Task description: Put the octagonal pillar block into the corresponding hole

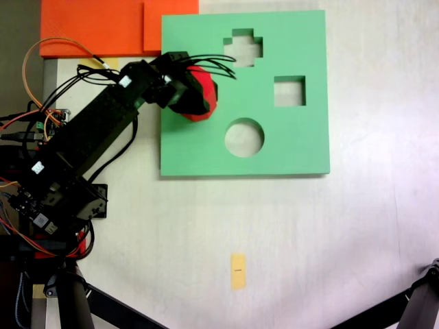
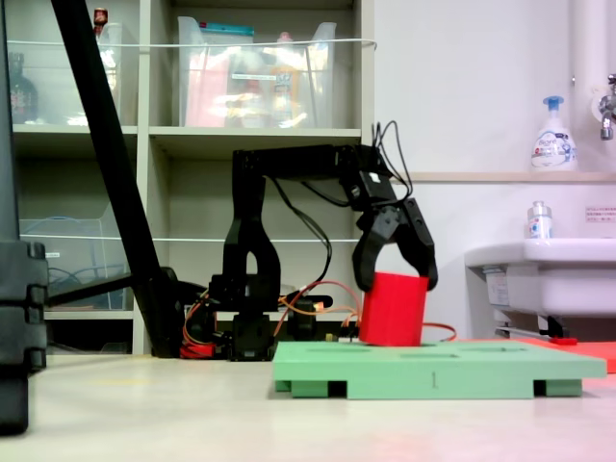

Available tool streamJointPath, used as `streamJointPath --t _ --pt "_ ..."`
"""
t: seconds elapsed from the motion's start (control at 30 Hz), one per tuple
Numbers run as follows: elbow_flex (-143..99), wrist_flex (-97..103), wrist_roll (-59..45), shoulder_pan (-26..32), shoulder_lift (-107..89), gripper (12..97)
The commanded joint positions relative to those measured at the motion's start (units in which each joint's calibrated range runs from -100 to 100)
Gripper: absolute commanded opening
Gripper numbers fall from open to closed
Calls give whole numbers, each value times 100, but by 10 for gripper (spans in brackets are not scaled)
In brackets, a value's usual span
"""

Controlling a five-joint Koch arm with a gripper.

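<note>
Red octagonal pillar block (image 2: 393, 308) in end effector (image 2: 395, 281)

Even, bright indoor light washes the white counter (image 1: 329, 240) nearly to glare at the right of the top-down fixed view, with only faint shadows. The low fixed view is softer and slightly hazy; the near counter and dark stand (image 2: 19, 327) at left blur.

Block (image 2: 393, 309) tilted between hand (image 2: 395, 281) jaws, on board's (image 1: 302, 147) left part, left of cut-outs.
</note>
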Motion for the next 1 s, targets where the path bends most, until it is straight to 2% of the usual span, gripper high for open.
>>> streamJointPath --t 0.0,0.97 --pt "206 34 -39 44 -9 424" --pt "664 34 20 112 117 434"
